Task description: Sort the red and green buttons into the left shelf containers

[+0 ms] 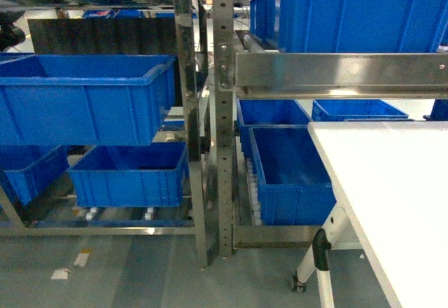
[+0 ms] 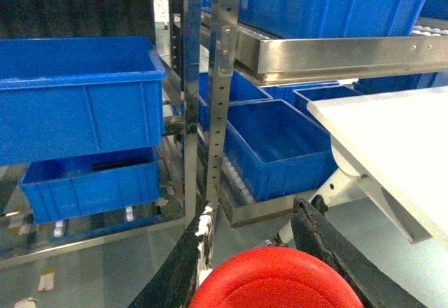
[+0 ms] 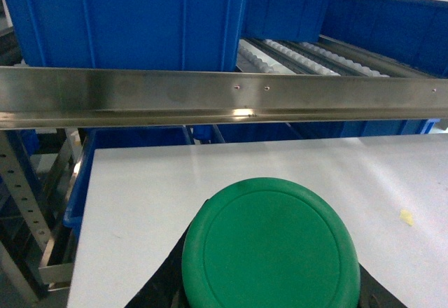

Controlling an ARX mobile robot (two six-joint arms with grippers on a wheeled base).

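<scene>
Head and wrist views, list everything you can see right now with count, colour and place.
Red button: one, red cap, held in the left pincer.
Green button: one, green cap, held in the right pincer, above the table.
Bins: several, bright blue, on both shelves' levels.
Shelves: two, bare metal, left and right of centre.
Table: one, white, at right.
Left pincer: black fingers flank the red cap.
Right pincer: mostly hidden beneath the green cap.

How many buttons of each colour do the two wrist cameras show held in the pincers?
Red button, in the left pincer: 1
Green button, in the right pincer: 1
Total: 2
</scene>
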